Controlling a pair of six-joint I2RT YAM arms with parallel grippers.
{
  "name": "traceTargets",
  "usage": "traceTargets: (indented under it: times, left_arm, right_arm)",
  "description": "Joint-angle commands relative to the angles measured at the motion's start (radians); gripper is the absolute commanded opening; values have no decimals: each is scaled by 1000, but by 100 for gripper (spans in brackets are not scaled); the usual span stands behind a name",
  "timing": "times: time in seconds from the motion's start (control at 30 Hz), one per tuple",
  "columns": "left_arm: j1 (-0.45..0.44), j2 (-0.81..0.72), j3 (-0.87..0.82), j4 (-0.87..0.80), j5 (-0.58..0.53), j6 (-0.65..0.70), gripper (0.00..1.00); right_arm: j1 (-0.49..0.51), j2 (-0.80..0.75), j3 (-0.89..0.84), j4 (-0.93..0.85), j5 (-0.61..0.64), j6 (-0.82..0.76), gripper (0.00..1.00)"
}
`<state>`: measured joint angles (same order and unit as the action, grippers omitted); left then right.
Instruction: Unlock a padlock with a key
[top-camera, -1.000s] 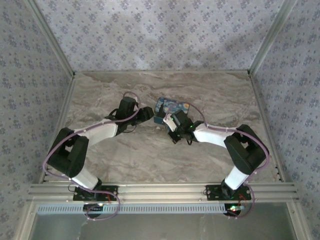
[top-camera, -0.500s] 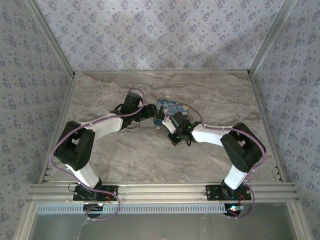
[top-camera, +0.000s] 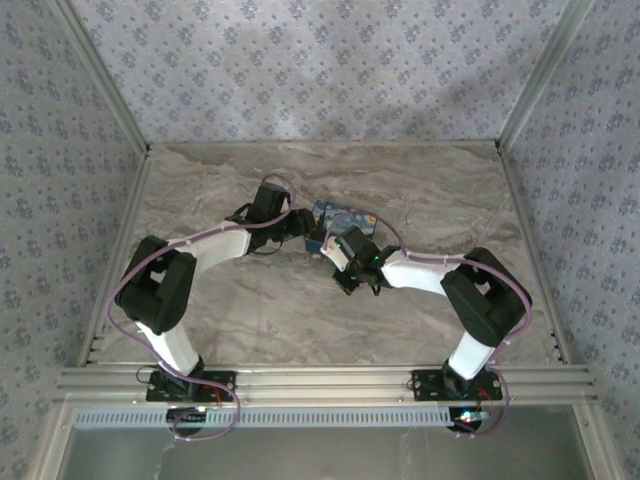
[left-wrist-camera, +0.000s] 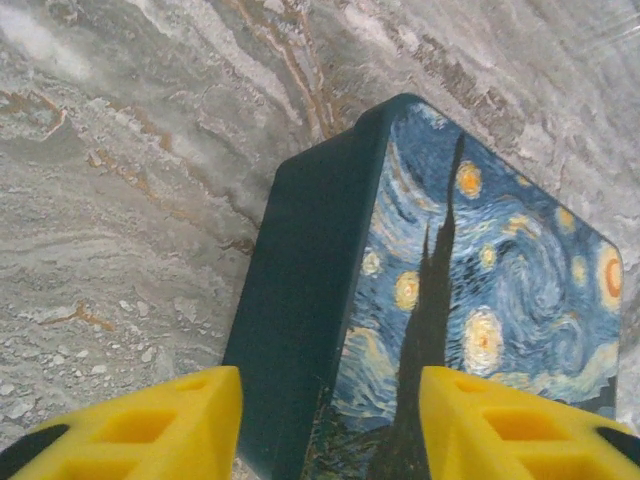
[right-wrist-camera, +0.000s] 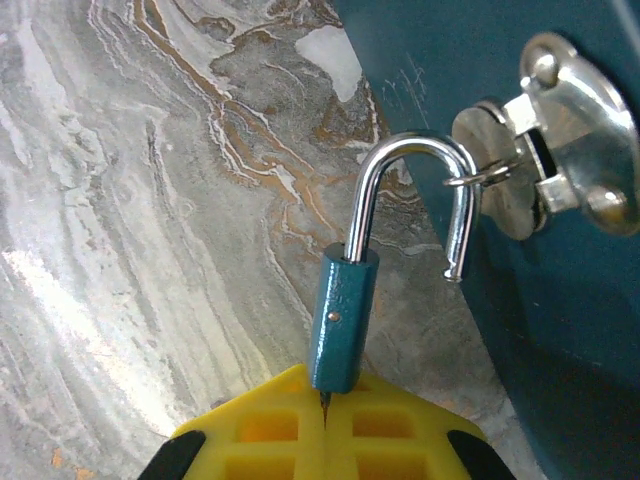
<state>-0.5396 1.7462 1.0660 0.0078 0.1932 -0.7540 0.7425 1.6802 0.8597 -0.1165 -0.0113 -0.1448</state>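
Observation:
The padlock (right-wrist-camera: 342, 320) has a teal body and a silver shackle. The shackle hangs through the ring of the metal hasp (right-wrist-camera: 560, 150) on the blue starry-print box (right-wrist-camera: 560, 330), and its free end is out of the body. My right gripper (right-wrist-camera: 325, 420) is shut on the key (right-wrist-camera: 324, 400), whose thin blade enters the padlock's bottom. My left gripper (left-wrist-camera: 330, 430) is open, its yellow fingers (left-wrist-camera: 150, 425) straddling a near edge of the box (left-wrist-camera: 470, 270). From above, the left gripper (top-camera: 305, 232) and the right gripper (top-camera: 332, 245) meet at the box (top-camera: 345, 214).
The marble table (top-camera: 250, 300) stretches around the box. Patterned walls (top-camera: 330, 70) close in the back and both sides. A metal rail (top-camera: 320, 380) runs along the near edge by the arm bases.
My left arm has reached further right, bringing its gripper up to the box's left end. The right gripper has barely moved, shut on the key in the padlock.

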Motion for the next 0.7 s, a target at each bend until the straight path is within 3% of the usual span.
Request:
traceTargets:
  times: [0.0,0.67]
  left_arm:
    - [-8,27,34,-43,1,15,44]
    - [-14,53,10,-71,31,15,31]
  right_arm:
    - [8,-24,-13,-10,18,-24,0]
    - [20,-45,-20,18,30,-90,0]
